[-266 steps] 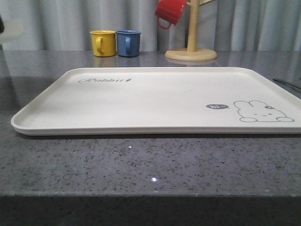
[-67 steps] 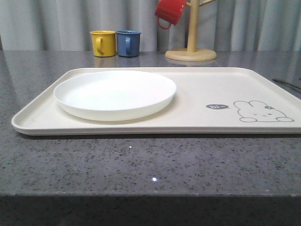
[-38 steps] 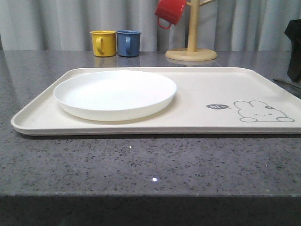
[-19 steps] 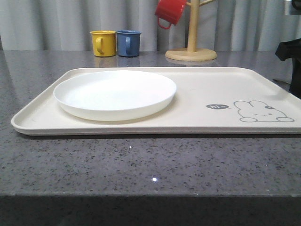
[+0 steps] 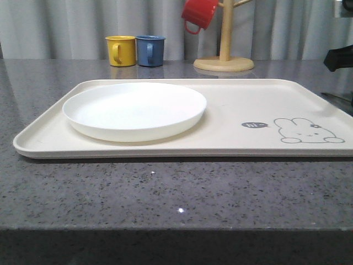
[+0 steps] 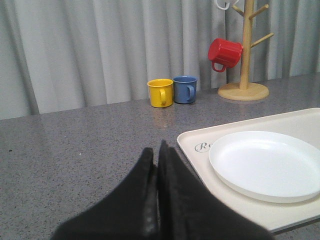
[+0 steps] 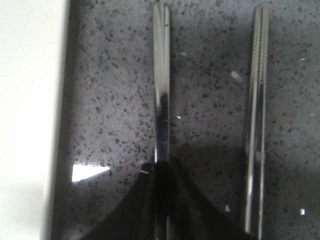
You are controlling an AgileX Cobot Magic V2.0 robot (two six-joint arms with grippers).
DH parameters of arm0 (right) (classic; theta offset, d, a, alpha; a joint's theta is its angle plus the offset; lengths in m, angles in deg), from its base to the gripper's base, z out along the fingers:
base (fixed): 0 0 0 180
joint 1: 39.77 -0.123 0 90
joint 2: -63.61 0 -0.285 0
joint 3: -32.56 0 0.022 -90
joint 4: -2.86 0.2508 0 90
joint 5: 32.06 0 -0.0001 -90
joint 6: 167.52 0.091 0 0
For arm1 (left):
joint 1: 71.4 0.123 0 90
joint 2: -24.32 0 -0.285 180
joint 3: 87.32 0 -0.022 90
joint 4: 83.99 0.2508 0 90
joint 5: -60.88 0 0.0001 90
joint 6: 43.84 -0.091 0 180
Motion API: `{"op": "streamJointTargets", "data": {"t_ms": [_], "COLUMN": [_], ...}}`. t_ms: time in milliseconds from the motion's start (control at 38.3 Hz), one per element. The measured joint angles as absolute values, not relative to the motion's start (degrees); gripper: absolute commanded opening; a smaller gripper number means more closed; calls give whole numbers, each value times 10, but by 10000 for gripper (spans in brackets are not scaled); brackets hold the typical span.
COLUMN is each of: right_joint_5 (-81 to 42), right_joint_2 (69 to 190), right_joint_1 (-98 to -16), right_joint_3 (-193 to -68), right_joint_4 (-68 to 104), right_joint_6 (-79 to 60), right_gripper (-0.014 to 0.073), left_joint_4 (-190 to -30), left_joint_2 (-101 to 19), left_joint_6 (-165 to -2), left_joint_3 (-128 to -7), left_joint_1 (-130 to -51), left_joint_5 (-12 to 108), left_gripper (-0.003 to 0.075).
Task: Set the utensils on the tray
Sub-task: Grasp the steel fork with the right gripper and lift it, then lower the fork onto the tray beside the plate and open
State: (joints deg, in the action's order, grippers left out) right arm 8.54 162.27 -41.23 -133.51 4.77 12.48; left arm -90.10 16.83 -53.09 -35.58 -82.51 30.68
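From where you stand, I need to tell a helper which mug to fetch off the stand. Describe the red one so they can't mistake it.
Look past the cream tray to the back of the grey table, where a wooden mug tree stands. The red mug hangs tilted from one of its pegs. The yellow mug and blue mug instead stand upright on the table, side by side.

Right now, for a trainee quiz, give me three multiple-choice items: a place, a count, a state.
1. Where is the shallow round white plate? A) on the cream rectangular tray's left half B) beside the mugs C) over the rabbit drawing
2. How many mugs stand on the grey speckled table? A) one B) two C) three
3. The left gripper is: A) open B) shut, empty C) shut on a mug
1A, it sits on the tray's left; 2B, yellow mug and blue mug stand, red mug hangs; 3B, fingers meet, nothing between.
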Motion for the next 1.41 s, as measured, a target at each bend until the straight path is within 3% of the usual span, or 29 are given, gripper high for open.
{"op": "streamJointTargets", "data": {"t_ms": [418,601,941,1411], "right_joint_5": [181,232,184,161], "right_joint_2": [1556,1548,1598,1702], "right_joint_1": [-435,-517,-692,-707], "right_joint_3": [-1384,-1432,-1439,-1486], "right_joint_4": [49,44,6,-43], "right_joint_6": [125,206,400,501], "right_gripper": [-58,-58,-58,-58], "left_joint_4": [-901,-901,-901,-901], "left_joint_2": [168,168,168,168], "left_joint_6": [-531,-531,-531,-531], "left_joint_3": [-356,-356,-356,-356], "left_joint_1": [-825,-825,-825,-825], "left_joint_5": [307,307,307,307], "left_gripper": [-18,-18,-18,-18]}}
